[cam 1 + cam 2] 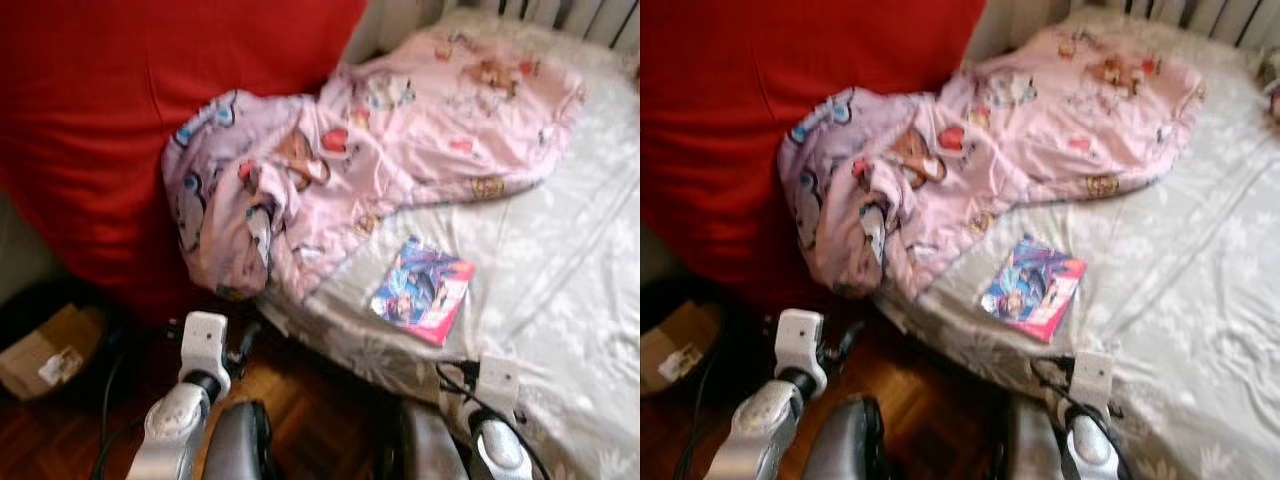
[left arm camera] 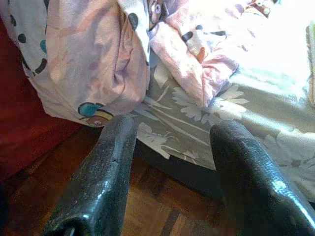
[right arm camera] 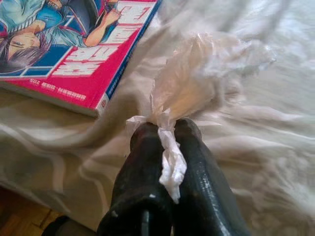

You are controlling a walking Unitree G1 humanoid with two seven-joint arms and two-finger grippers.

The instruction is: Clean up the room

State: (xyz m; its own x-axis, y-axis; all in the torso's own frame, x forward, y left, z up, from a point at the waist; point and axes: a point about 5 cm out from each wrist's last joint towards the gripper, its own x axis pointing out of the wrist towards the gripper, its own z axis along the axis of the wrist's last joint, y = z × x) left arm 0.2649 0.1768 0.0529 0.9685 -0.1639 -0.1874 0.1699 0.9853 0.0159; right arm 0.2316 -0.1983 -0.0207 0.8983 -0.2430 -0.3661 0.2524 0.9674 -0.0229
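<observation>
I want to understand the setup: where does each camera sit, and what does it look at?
Eye views: on the head, looking down at the bed, pink blanket, comic book; both silver arms show.
Left wrist: along the open left gripper toward the blanket.
Right wrist: along the right gripper, pinching a clear plastic bag.
Shared: the book.

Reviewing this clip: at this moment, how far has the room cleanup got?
Early, by the look of it. In hand: the right gripper is shut on a crumpled clear plastic bag just above the bed sheet. The left gripper is open, hovering by the bed edge. Left: the comic book lies on the sheet, and the pink blanket is bunched and spilling over the edge. A piece of cardboard sits in a black bin.
</observation>
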